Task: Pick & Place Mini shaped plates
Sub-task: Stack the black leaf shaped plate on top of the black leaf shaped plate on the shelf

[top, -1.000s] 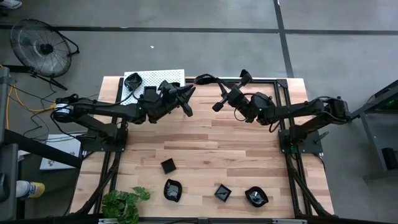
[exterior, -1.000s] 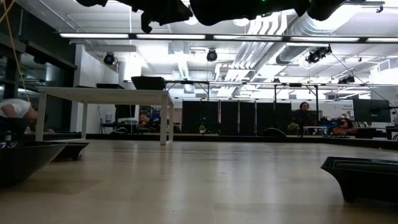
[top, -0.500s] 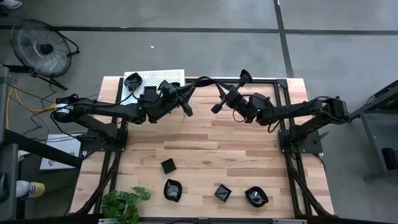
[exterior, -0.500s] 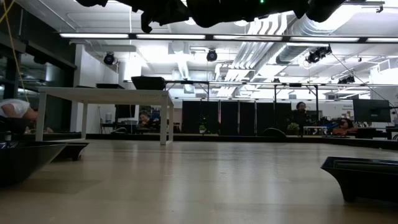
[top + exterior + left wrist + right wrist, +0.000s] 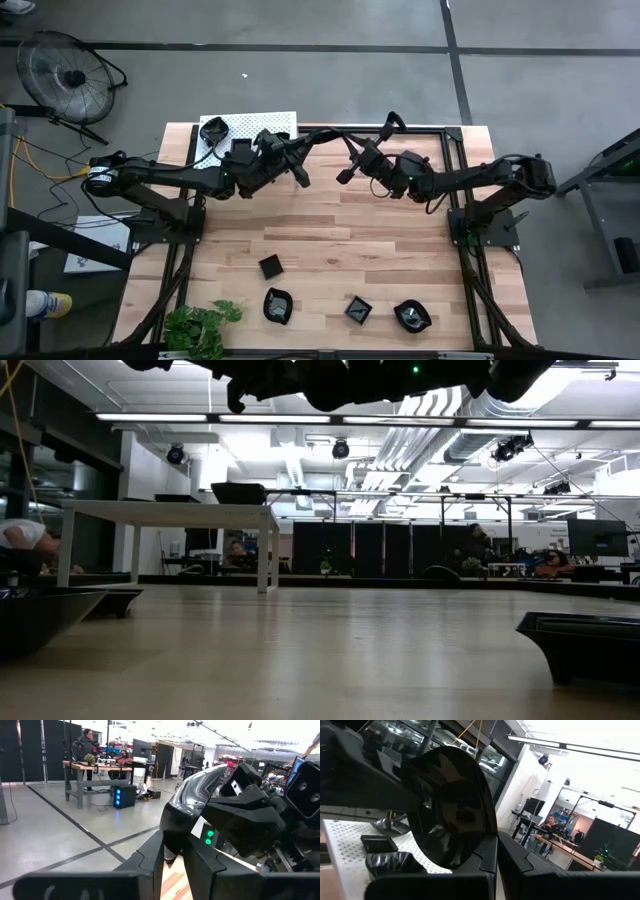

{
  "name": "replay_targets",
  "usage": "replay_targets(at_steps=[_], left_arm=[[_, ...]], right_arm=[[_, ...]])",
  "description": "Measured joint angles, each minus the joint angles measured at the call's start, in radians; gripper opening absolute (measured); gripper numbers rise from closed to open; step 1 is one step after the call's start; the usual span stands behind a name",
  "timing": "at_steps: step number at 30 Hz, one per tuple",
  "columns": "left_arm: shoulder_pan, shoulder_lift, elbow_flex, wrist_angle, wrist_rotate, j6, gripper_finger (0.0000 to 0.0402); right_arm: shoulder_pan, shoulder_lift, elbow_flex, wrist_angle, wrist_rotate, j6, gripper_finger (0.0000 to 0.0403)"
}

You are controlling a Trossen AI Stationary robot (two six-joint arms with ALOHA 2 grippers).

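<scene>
Above the table's far half, my left gripper (image 5: 298, 170) points level toward the table's right and is shut on one mini shaped plate (image 5: 192, 790), glossy black. My right gripper (image 5: 346, 172) faces it from the right, shut and holding nothing. In the high view the plate spans the gap between the two. The right wrist view shows that plate's (image 5: 450, 805) broad face close in front of my right fingers. Several more mini plates lie along the near edge, among them a square one (image 5: 269, 266) and a rounder one (image 5: 278, 304). My left gripper pinches the plate's lower rim (image 5: 173, 845) between its two fingers, coming level from the table's left. The plate stands up from the fingers, edge-on to the wrist camera, and is lifted clear of the table.
A white perforated shelf (image 5: 262, 122) at the far left corner carries a plate (image 5: 213, 128), and others (image 5: 376, 844) show on it in the right wrist view. A green plant (image 5: 200, 325) sits at the near left corner. People sit in the room beyond the table.
</scene>
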Motion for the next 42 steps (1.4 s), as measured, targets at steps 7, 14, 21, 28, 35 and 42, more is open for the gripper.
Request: replay_targets(at_steps=[7, 14, 21, 28, 35, 42], left_arm=[[0.0, 0.0, 0.0, -0.001, -0.001, -0.021, 0.0067], [0.0, 0.0, 0.0, -0.002, -0.006, -0.022, 0.0065], [0.0, 0.0, 0.0, -0.005, -0.016, -0.023, 0.0008], [0.0, -0.001, 0.0, -0.006, -0.022, -0.023, 0.0003], [0.001, -0.001, 0.0, -0.01, -0.027, -0.018, 0.0002], [0.0, -0.001, 0.0, -0.01, -0.021, -0.014, 0.0001]], right_arm=[[0.0, -0.001, 0.0, 0.02, -0.03, -0.003, 0.0], [0.0, -0.001, 0.0, 0.022, -0.034, -0.002, 0.0], [0.0, -0.001, 0.0, 0.023, -0.033, -0.003, 0.0], [0.0, -0.001, 0.0, 0.02, -0.048, -0.006, 0.0], [0.0, -0.002, 0.0, -0.012, -0.109, -0.024, 0.0018], [0.0, -0.011, 0.0, -0.023, -0.202, -0.026, 0.0083]])
